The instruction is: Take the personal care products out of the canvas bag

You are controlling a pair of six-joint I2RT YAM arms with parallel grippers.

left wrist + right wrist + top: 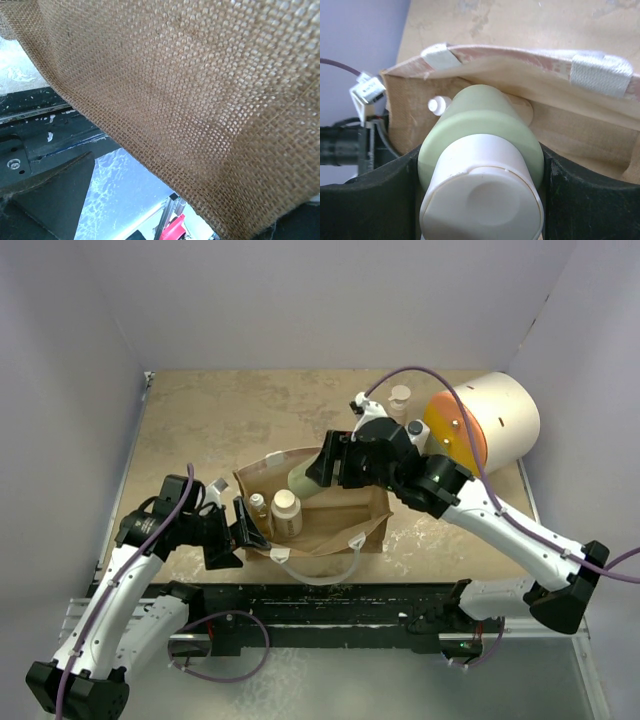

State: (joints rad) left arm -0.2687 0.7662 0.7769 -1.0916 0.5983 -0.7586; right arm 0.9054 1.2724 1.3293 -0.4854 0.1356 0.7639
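Observation:
The tan canvas bag [325, 525] lies open in the middle of the table. My right gripper [332, 464] is shut on the olive-green cream-capped bottle [303, 478] and holds it at the bag's far rim. In the right wrist view the bottle [480, 115] sits between my fingers [395, 185], cap toward the camera, half inside the bag [580, 135]. A cream wide-capped bottle [286, 512] and a small amber white-capped bottle [259, 508] stand inside. My left gripper [246, 527] is open beside the bag's left rim; canvas [190, 100] fills its wrist view and hides the jaws.
A beige bottle [400, 398] and a white black-capped bottle [416, 432] stand on the table at the back right, beside the large white-orange-yellow cylinder [485, 420]. A white rope handle [320, 575] hangs toward the black front rail [330, 605].

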